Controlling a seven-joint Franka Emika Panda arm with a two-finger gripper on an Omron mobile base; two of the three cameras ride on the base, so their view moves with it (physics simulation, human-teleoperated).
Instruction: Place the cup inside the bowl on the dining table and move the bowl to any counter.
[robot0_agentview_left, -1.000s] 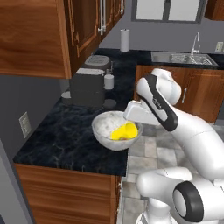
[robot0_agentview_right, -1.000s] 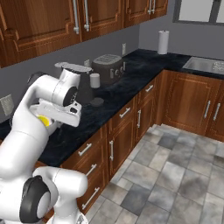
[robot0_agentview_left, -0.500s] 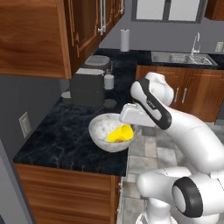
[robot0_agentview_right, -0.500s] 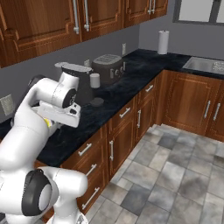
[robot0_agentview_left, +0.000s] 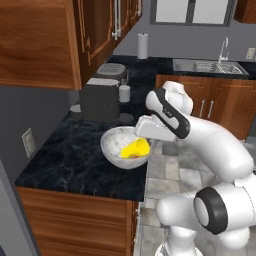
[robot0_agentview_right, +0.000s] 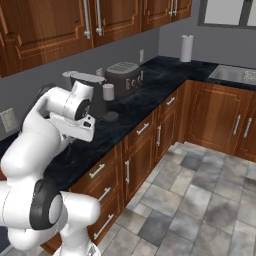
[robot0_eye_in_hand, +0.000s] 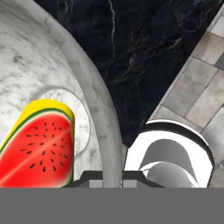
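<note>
Centrally in the left base view, the bowl is held in the air over the counter's front right edge with the cup lying on its side inside it. The gripper is pinched together on the bowl's right rim. From the hand view, the rim runs up between the dark fingertips, the cup's watermelon mark showing at lower left. A grey appliance stands just behind the bowl.

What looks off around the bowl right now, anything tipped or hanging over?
The cup lies on its side inside the bowl rather than upright. The bowl is held in the air over the counter's front edge, with the gripper pinching its rim. Nothing looks spilled or broken.
</note>
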